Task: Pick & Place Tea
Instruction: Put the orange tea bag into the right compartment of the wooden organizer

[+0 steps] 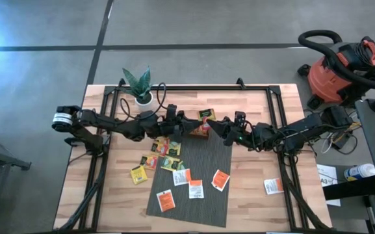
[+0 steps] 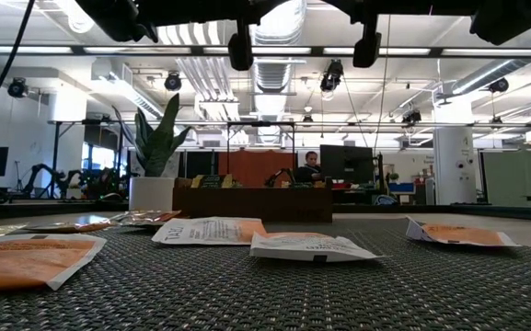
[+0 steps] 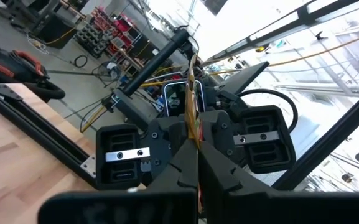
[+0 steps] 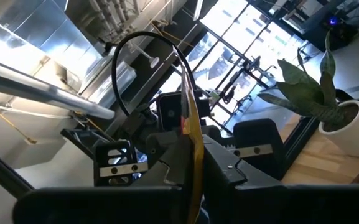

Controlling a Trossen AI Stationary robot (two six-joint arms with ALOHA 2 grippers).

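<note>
The wooden desk [image 1: 252, 208] carries a grey mat [image 1: 203, 169] that runs from its middle to the near edge. Two dark arms reach in from the left and right edges and meet above the mat's far end. A potted plant [image 1: 139, 88] in a white pot stands near the far edge, toward the left corner. A brown wooden tray [image 2: 251, 203] lies across the far part of the desk, seen in the low view; from above the arms largely hide it.

The left gripper [image 1: 188, 127] and the right gripper [image 1: 217, 127] face each other tip to tip over the far end of the mat. Both are clenched on the same yellow sachet [image 1: 204, 128], which stands on edge between them, raised off the desk. In the left wrist view the sachet [image 3: 193, 106] shows edge-on between that arm's own fingers [image 3: 173, 168], with the other gripper pinching it from the far side. The right wrist view shows the same grip from the opposite side, the sachet [image 4: 191, 137] thin and upright.

The rest of the tea lies flat. A cluster of yellow and green sachets [image 1: 164, 153] sits at the mat's left edge, partly on the wood. Four orange and white sachets [image 1: 193, 185] are spread over the near half of the mat. One more orange sachet [image 1: 273, 186] lies alone on the wood near the right edge. Another yellow sachet [image 1: 206, 114] lies just beyond the grippers toward the far edge.
</note>
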